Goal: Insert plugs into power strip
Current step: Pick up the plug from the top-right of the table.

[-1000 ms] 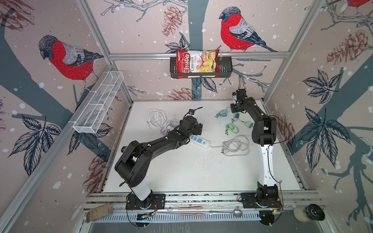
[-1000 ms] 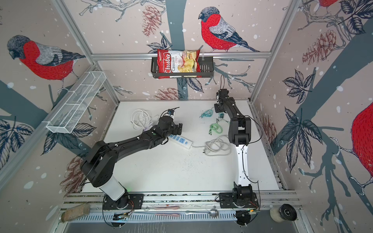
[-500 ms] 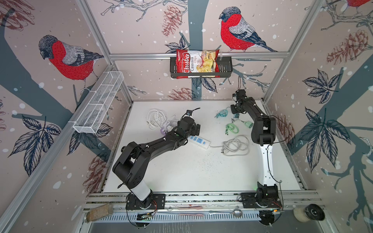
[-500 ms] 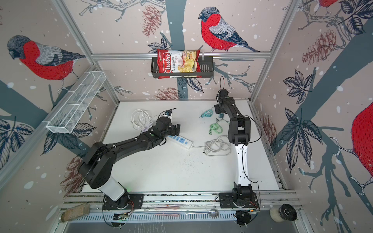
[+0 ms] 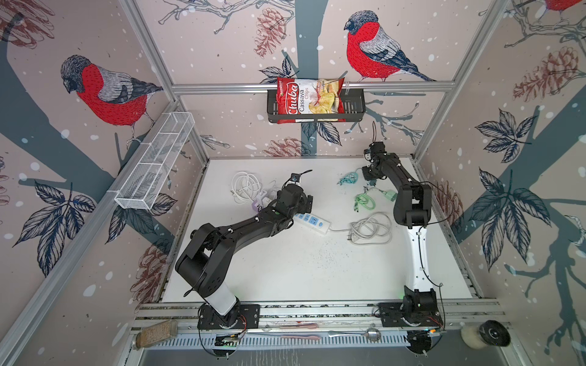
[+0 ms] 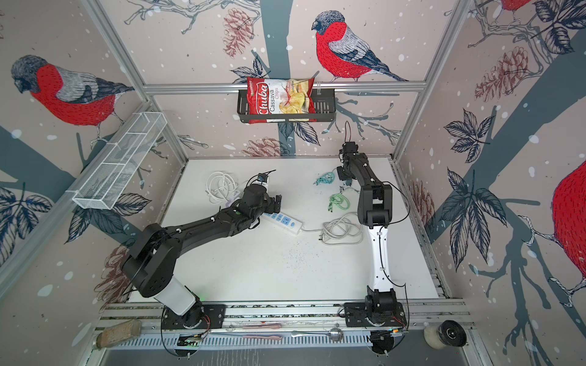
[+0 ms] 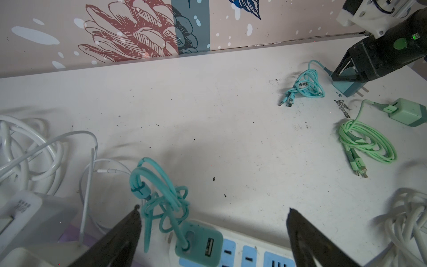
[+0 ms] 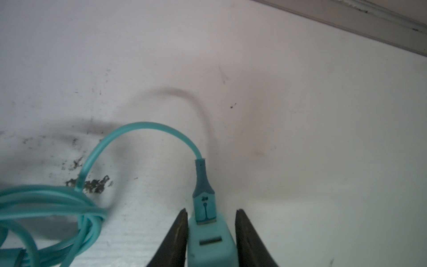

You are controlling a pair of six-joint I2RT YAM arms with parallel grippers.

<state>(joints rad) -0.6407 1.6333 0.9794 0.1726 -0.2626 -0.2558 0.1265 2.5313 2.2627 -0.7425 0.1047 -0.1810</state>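
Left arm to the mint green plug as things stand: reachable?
Doubtful: the mint green plug lies tight beside the right arm's elbow, well beyond the open left gripper over the power strip.

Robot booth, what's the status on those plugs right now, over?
Left pincer open above power strip. Right pincer closing on loose teal plug. Other teal plug seated in strip. Mint green plug close by, not touching.
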